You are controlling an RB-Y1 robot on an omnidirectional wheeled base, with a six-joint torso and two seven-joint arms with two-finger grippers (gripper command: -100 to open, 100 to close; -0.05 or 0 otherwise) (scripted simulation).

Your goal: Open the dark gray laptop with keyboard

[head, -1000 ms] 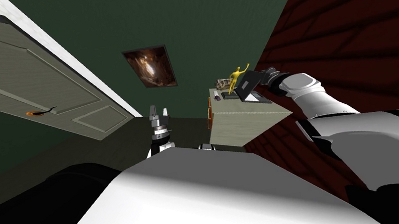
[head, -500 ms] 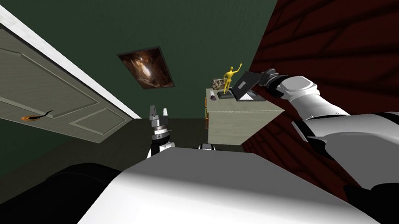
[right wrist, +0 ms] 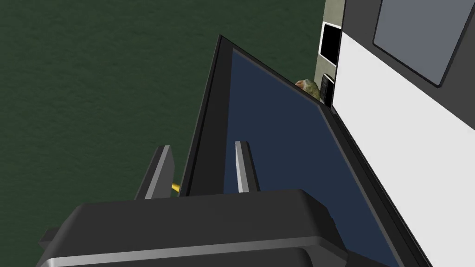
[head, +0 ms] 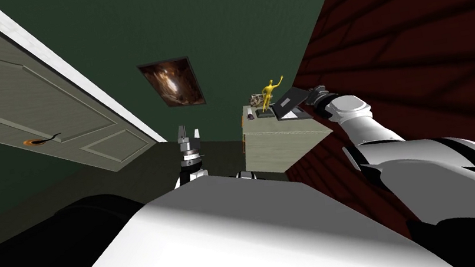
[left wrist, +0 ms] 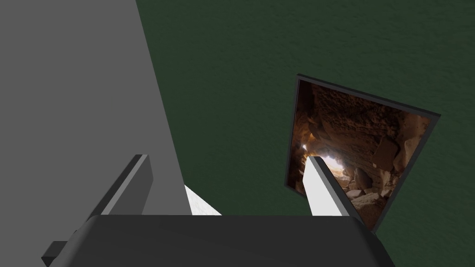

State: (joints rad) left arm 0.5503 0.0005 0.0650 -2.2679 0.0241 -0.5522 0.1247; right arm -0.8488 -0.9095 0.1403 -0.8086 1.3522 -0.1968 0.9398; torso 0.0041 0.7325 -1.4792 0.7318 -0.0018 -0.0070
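A dark grey laptop point(head: 289, 100) stands partly open on a pale cabinet point(head: 279, 141) by the red wall. My right gripper point(head: 304, 98) is at the lid's free edge. In the right wrist view, the right gripper point(right wrist: 202, 148) is partly open around the lid point(right wrist: 278, 139), one finger behind it and one on the dark blue screen. The laptop's pale base point(right wrist: 394, 102) with a grey trackpad lies beyond the hinge. My left gripper point(head: 188, 133) hangs open in front of my chest, well left of the cabinet; the left gripper point(left wrist: 227, 160) holds nothing.
A yellow figurine point(head: 268, 91) and a small ornament point(head: 256, 100) stand on the cabinet just behind the laptop. A pale door point(head: 18, 110) swings in at the left. A dark red wall point(head: 426, 51) runs close along my right arm.
My view has drifted slightly, so the cabinet sits further left. My right hand stays on the lid and has moved with it; the lid looks tilted a little further. The left arm is still.
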